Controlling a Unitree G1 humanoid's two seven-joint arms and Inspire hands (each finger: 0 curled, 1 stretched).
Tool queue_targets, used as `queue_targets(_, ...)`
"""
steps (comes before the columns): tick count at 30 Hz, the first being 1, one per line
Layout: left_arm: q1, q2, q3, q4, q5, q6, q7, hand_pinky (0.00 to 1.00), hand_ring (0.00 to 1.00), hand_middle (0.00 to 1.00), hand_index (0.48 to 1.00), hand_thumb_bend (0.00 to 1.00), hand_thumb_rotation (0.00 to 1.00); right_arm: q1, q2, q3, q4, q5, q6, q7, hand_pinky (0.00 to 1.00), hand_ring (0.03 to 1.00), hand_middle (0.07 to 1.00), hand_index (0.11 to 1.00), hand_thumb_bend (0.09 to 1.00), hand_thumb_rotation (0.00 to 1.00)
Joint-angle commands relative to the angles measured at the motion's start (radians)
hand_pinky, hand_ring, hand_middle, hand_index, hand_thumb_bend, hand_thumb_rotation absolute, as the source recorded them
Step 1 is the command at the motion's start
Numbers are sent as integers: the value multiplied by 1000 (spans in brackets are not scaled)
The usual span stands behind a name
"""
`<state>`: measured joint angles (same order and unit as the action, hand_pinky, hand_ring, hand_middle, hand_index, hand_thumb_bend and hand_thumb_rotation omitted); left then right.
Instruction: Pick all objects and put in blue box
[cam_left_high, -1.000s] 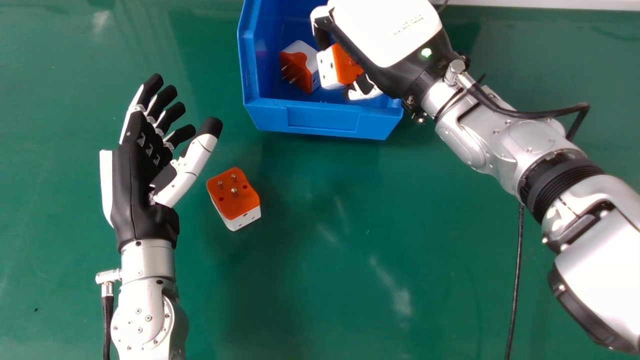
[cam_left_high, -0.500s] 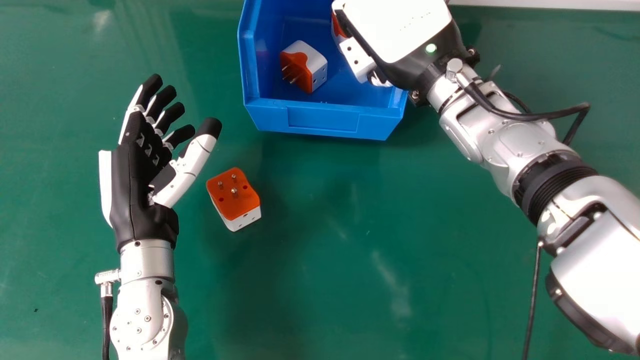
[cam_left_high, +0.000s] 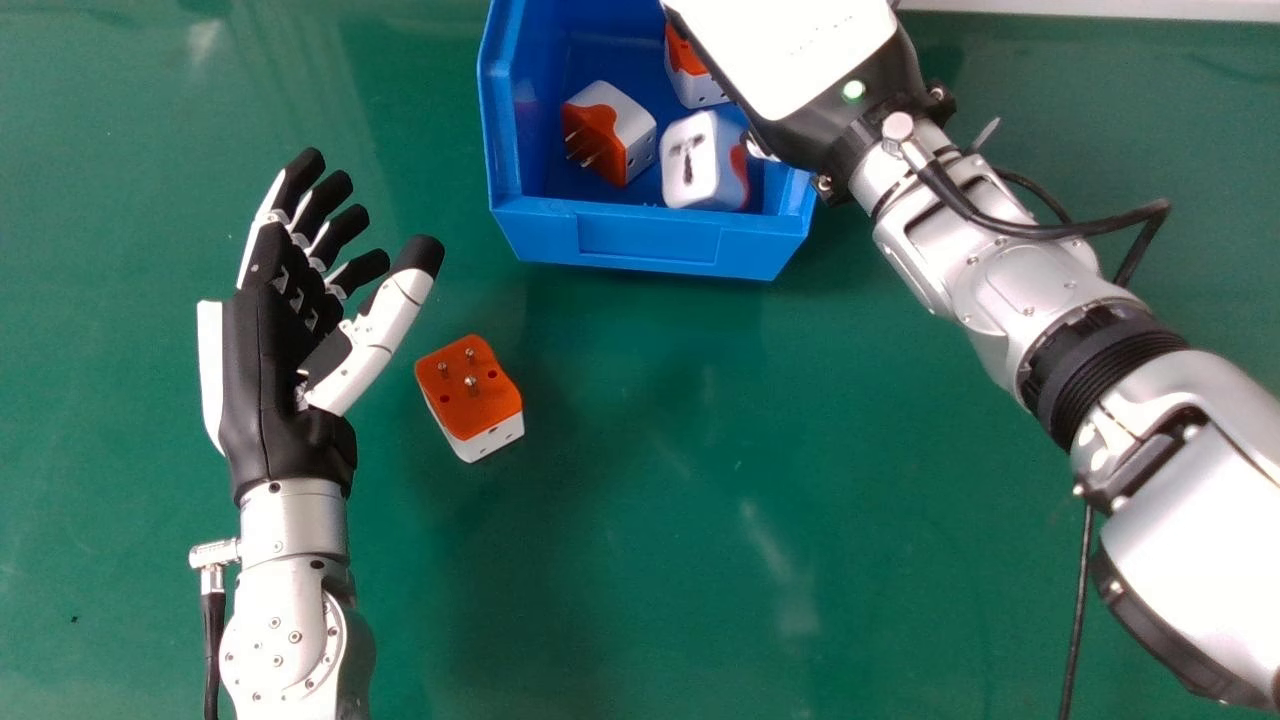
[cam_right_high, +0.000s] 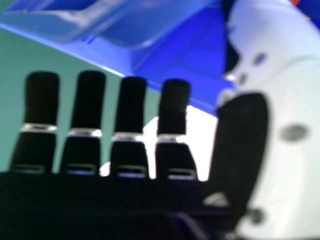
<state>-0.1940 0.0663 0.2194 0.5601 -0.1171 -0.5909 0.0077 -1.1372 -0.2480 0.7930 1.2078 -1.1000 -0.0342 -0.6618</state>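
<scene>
The white-faced adapter (cam_left_high: 690, 165) is inside the blue box (cam_left_high: 648, 238), beside the right hand (cam_left_high: 790, 50), whose fingers (cam_right_high: 132, 100) are straight and apart; contact is unclear. That hand partly hides the upper adapter (cam_left_high: 692, 88) and the box's right rim. A pronged adapter (cam_left_high: 612, 130) sits near the left wall. Open counter (cam_left_high: 680, 400) separates the box from the remaining adapter (cam_left_high: 470, 395), near the relaxed left hand (cam_left_high: 285, 330).

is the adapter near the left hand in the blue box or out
Out: the adapter rests, pins up, on the green table, outside the box.
</scene>
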Motion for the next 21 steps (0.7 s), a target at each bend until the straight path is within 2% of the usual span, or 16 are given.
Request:
queue_targets(1,-7,5,-4,-11,15,-17,3,763,842,871,871,740,279,-49,-9,2,-26,-1,20,7,601,728,777,682,725,0)
queue_targets(2,-6,5,-5,-13,15,-15,4,763,842,871,871,740,279,-48,-10,2,-28,0,21,8,601,728,777,682,725,0)
queue_targets(3,-6,6,-5,-12,16,-15,4,762,842,871,871,740,281,-48,-10,2,-29,1,21,9,657,778,821,714,754,0)
queue_targets(5,-6,5,-4,-10,13,-20,2,762,842,871,871,740,281,-47,-11,-1,-34,4,21,11,657,778,821,714,754,0)
queue_targets(6,-6,5,-4,-10,13,-22,2,762,841,870,870,740,282,-45,-12,-5,-39,8,18,12,700,818,857,739,779,0)
queue_targets(7,-6,4,-4,-11,12,-21,2,762,841,870,870,740,282,-43,-13,-8,-43,10,18,9,700,818,857,739,779,0)
queue_targets(9,-5,1,-3,-14,4,-19,-3,761,841,870,871,738,280,-36,-14,-13,-54,14,19,3,733,848,886,758,798,0)
queue_targets(11,-5,3,-4,-13,12,-20,3,760,841,870,871,737,279,-24,-16,-24,-71,23,18,2,754,867,906,774,816,0)
queue_targets(14,-5,3,-4,-12,5,-23,-5,759,839,869,870,737,278,8,-22,-58,-128,54,13,20,771,883,922,789,834,0)
queue_targets(15,-6,4,-4,-10,10,-27,-2,759,839,869,870,737,278,23,-25,-73,-160,69,16,37,771,883,922,789,834,0)
queue_targets(18,-4,6,-3,-13,9,-20,-3,760,839,868,869,736,277,94,-30,-134,-326,112,71,120,794,899,938,809,845,0)
queue_targets(20,-4,7,-4,-14,14,-17,1,760,839,868,869,736,277,154,-32,-173,-465,131,118,179,794,899,938,809,845,0)
queue_targets(21,-5,6,-4,-14,13,-17,2,759,840,869,869,733,276,184,-33,-187,-534,133,147,208,825,919,950,844,856,22)
